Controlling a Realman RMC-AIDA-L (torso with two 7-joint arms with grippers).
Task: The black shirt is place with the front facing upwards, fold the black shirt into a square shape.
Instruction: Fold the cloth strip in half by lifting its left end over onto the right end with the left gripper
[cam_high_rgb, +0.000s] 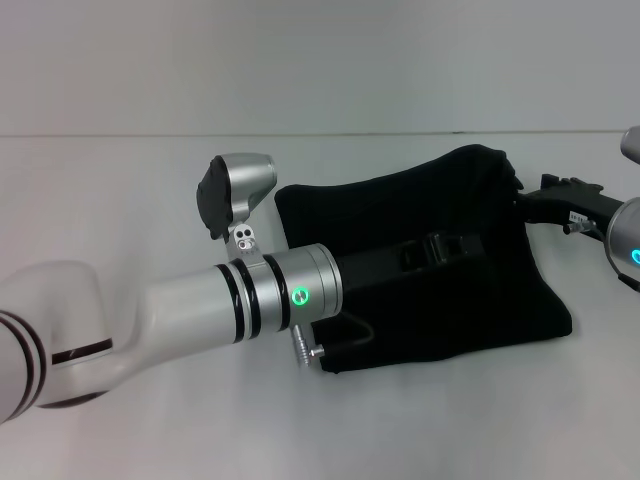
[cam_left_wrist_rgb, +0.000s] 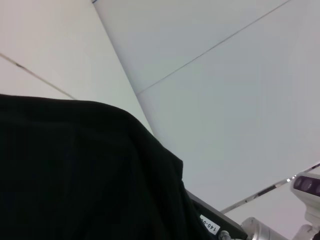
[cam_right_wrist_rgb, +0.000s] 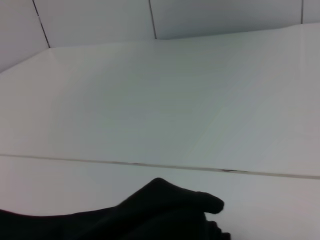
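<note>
The black shirt (cam_high_rgb: 440, 300) lies on the white table as a folded, roughly rectangular bundle, and no lettering shows. Its far right corner (cam_high_rgb: 485, 160) bulges upward. My left arm reaches across from the left, and my left gripper (cam_high_rgb: 440, 250) is held above the middle of the shirt, black on black. My right gripper (cam_high_rgb: 545, 198) comes in from the right and meets the shirt's far right edge. The shirt fills the near part of the left wrist view (cam_left_wrist_rgb: 75, 175). A fold of it shows in the right wrist view (cam_right_wrist_rgb: 165, 210).
The white table (cam_high_rgb: 150, 180) runs around the shirt on all sides, with a seam line along the back. My left arm's silver forearm (cam_high_rgb: 250, 295) crosses the table's left front. The right gripper's labelled body shows in the left wrist view (cam_left_wrist_rgb: 215, 225).
</note>
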